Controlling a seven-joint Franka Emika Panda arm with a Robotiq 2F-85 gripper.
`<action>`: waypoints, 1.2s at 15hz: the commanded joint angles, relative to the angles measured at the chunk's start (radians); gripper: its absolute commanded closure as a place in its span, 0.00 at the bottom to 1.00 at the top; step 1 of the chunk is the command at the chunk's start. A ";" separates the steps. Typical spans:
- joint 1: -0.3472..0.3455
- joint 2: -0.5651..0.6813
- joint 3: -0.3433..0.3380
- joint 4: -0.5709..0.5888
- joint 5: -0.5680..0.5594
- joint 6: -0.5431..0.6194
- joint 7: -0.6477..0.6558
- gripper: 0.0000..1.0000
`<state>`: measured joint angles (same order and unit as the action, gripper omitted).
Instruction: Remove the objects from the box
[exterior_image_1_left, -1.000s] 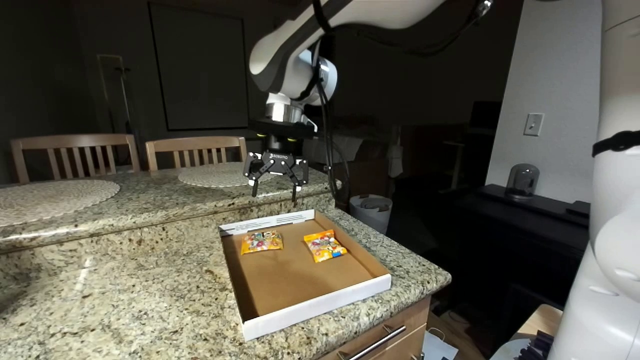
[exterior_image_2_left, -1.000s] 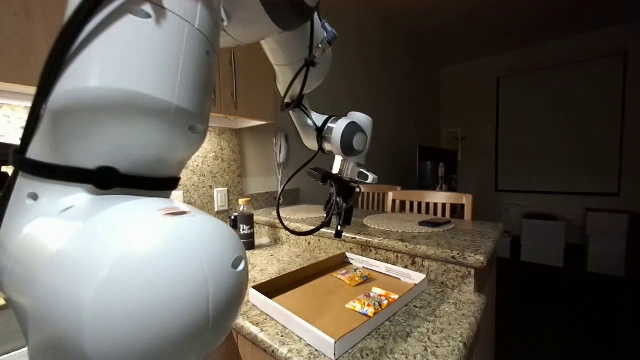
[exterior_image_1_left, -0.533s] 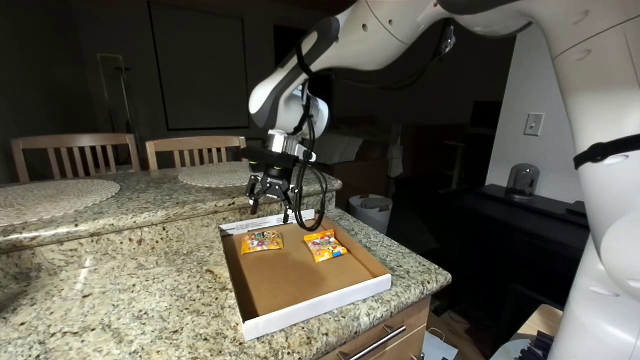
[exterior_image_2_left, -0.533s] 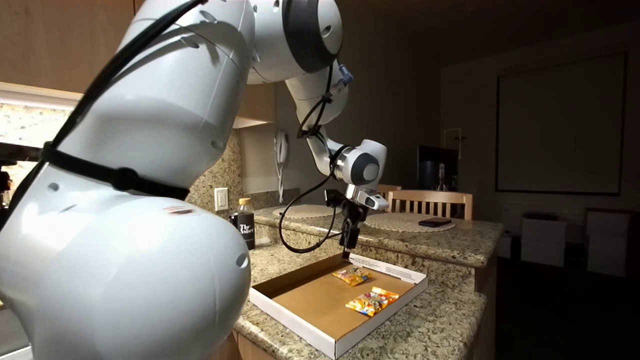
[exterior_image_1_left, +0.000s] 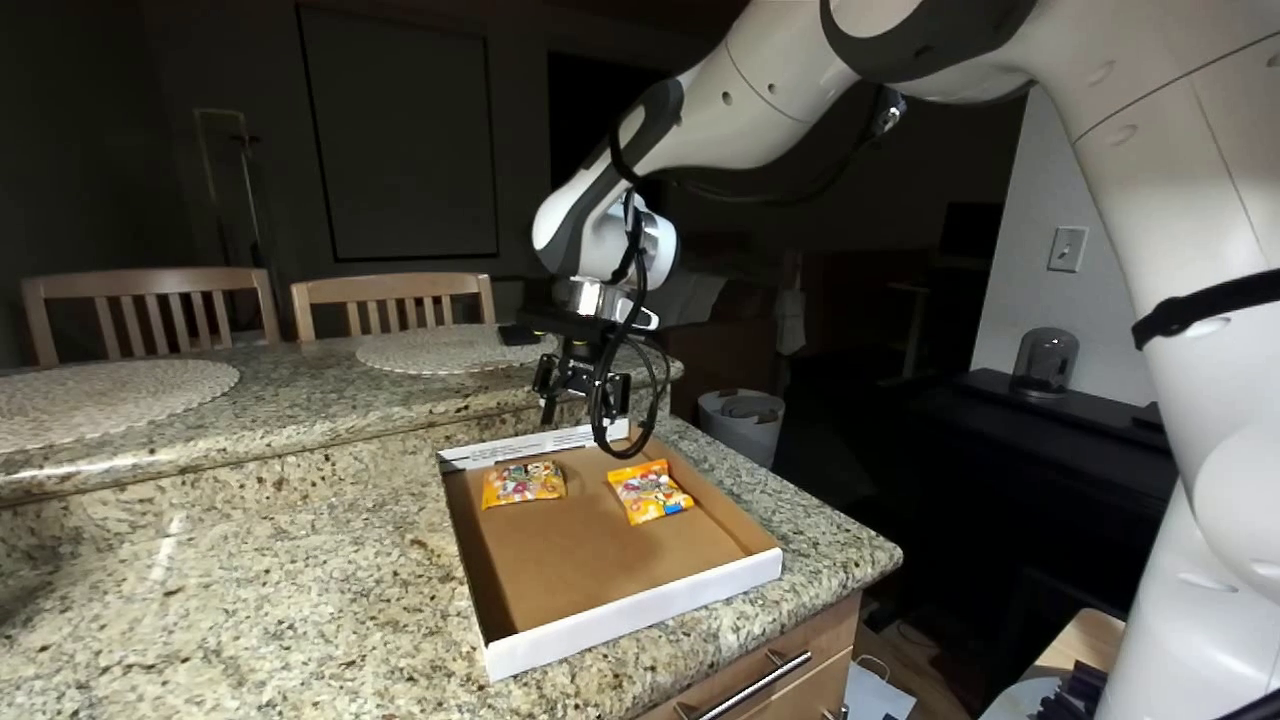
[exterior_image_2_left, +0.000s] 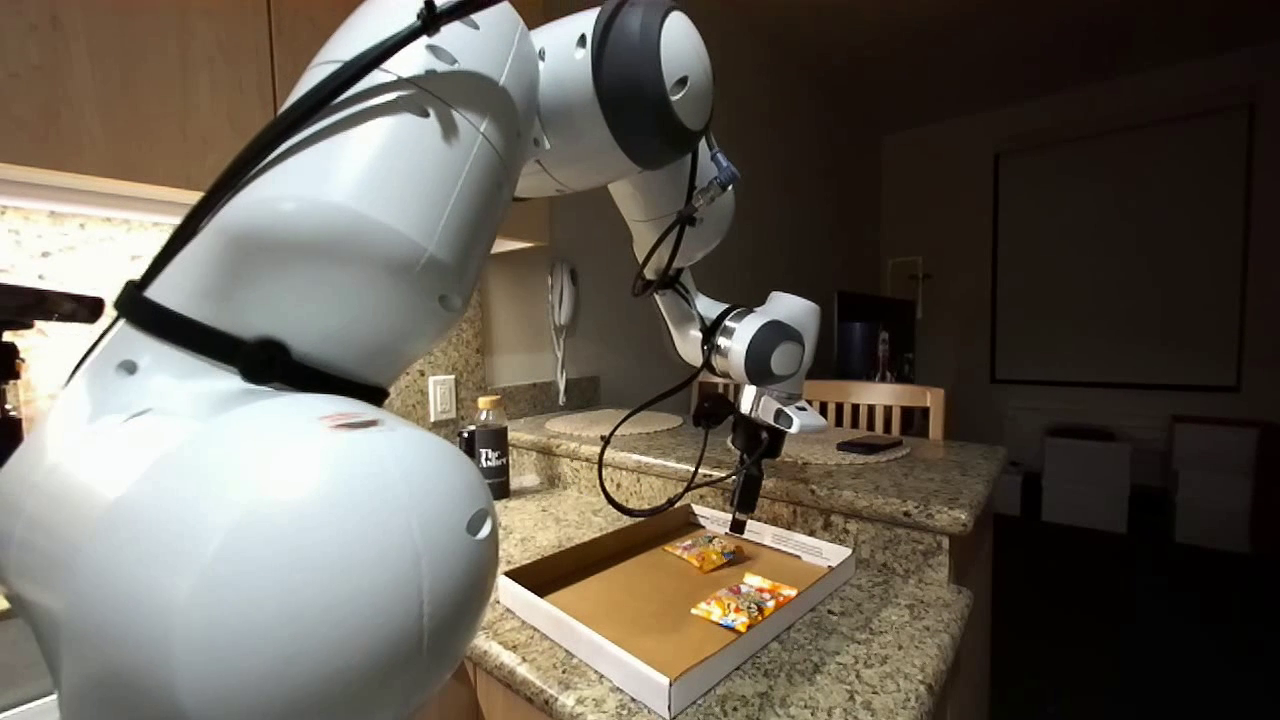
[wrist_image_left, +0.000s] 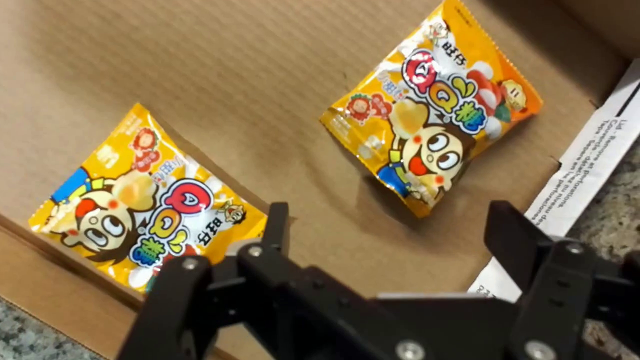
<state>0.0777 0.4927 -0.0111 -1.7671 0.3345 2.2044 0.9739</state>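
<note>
The gripper (wrist_image_left: 390, 212) hung above the box (exterior_image_1_left: 635, 613), jaws apart, presumably to straddle one of the two packets (wrist_image_left: 147, 207) (wrist_image_left: 432, 107) that lay flat inside, ungripped.

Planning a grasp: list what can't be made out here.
Wrist view: lower-left packet, bottom corner hidden by the gripper.
Wrist view: much of the box, cut off by the edges.
In an exterior view: part of the gripper, behind black cables.
Both exterior views: the box's print, too small to read.
</note>
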 joint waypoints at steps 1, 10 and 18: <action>0.018 0.068 0.014 0.076 0.006 -0.047 0.047 0.00; 0.047 0.178 -0.009 0.168 -0.013 -0.033 0.173 0.00; 0.049 0.212 -0.009 0.208 -0.014 -0.042 0.194 0.47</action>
<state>0.1253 0.6898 -0.0184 -1.5822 0.3322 2.1823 1.1213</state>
